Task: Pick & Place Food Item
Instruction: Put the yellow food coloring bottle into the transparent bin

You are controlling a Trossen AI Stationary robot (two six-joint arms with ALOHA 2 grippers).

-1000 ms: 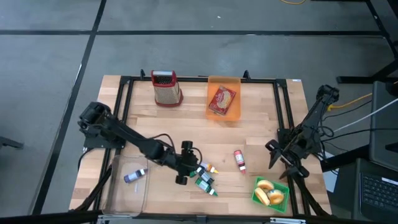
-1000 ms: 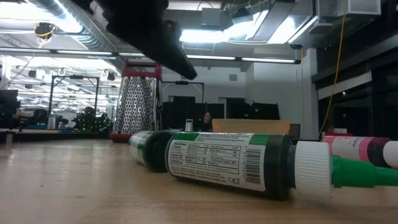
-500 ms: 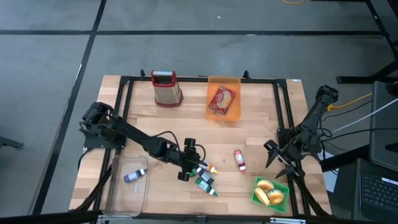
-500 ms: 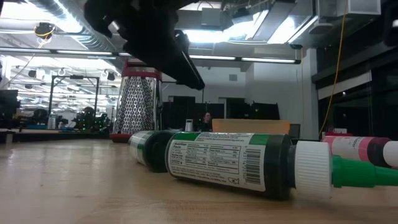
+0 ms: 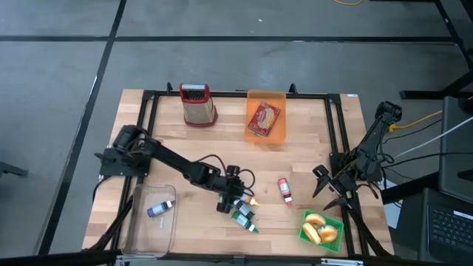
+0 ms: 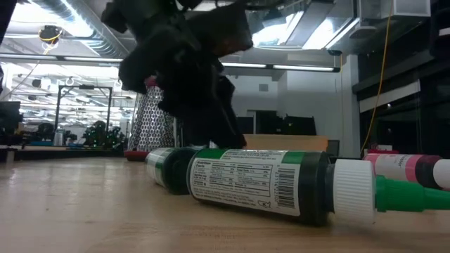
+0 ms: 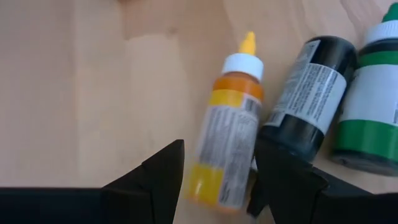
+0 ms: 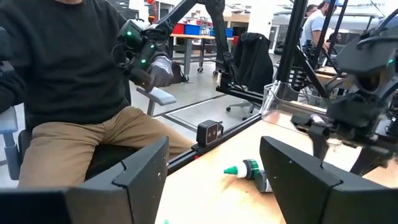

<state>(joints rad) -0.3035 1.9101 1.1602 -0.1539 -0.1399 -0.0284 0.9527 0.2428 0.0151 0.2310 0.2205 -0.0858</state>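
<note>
Now: left tool (image 7: 217, 180) | open | straddling yellow bottle (image 7: 227, 140)

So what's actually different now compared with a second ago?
The left gripper has come down and moved toward the cluster of bottles, its open fingers now either side of the yellow bottle; nothing is gripped yet. The right gripper waits open at the table's right edge, barely changed. The bottles, grater, orange tray and green tray of food stayed put.
</note>
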